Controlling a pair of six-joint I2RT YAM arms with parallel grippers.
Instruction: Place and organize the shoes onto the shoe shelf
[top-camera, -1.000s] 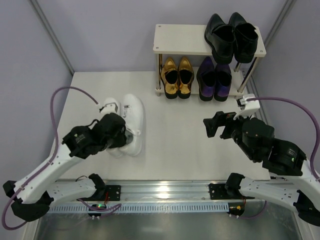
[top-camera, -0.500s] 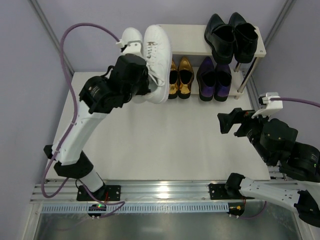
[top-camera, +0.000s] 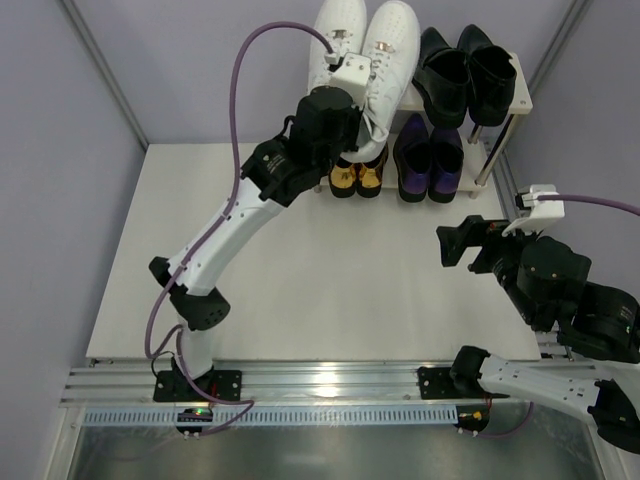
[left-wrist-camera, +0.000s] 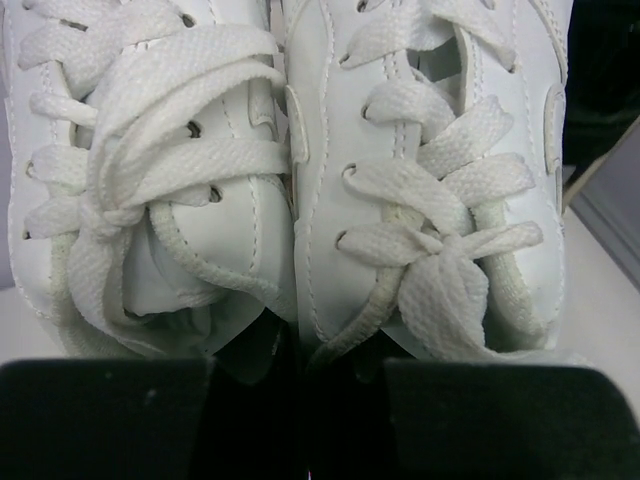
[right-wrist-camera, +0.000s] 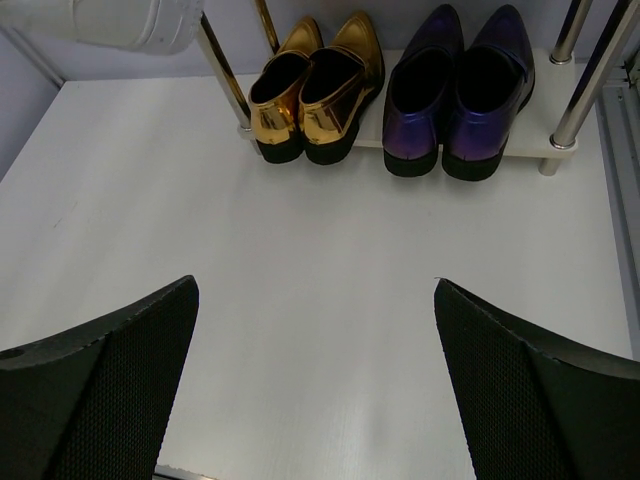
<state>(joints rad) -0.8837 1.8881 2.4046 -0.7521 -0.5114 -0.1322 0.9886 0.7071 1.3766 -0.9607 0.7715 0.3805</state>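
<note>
Above the shoe shelf (top-camera: 523, 98), left gripper (left-wrist-camera: 298, 395) pinches the white sneakers (left-wrist-camera: 200, 200); right gripper (right-wrist-camera: 315, 300) spread wide.

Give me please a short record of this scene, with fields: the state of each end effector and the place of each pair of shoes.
left end effector: shut on the white sneakers, gripping at their heel ends
white sneakers: raised over the left half of the shoe shelf top tier; contact with the board cannot be told
right end effector: open, empty, over the table before the shelf
black loafers: top tier, right
gold loafers: bottom tier, left
purple loafers: bottom tier, right
</note>
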